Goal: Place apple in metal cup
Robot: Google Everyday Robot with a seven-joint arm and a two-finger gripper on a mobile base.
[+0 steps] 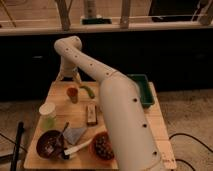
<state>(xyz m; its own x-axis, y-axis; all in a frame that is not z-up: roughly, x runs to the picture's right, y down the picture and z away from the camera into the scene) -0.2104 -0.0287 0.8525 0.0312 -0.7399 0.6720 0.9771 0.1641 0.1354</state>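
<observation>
The tool hangs at the far left edge of the tabletop, up and back from the cup; it is open. The apple sits in the cup's mouth. A green pepper lies just right of the cup, and a pale green cup stands nearer the front left.
</observation>
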